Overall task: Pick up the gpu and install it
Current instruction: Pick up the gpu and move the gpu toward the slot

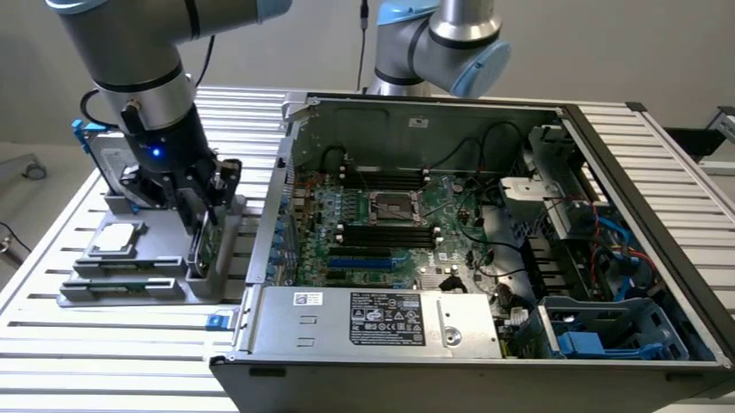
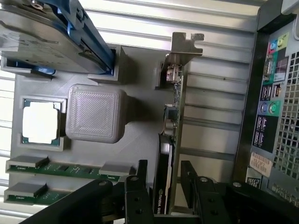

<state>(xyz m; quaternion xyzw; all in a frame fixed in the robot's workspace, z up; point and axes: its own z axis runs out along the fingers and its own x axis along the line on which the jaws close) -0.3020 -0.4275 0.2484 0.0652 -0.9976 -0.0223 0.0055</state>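
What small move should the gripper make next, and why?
Probably close the gripper on the gpu: its open fingers stand on either side of the card, which sits on edge in the grey holder.

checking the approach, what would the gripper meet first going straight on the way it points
The gpu, standing on edge in the gray holder, lies right in line between the fingers of the open gripper; they would probably pass either side of it, though depth is unclear.
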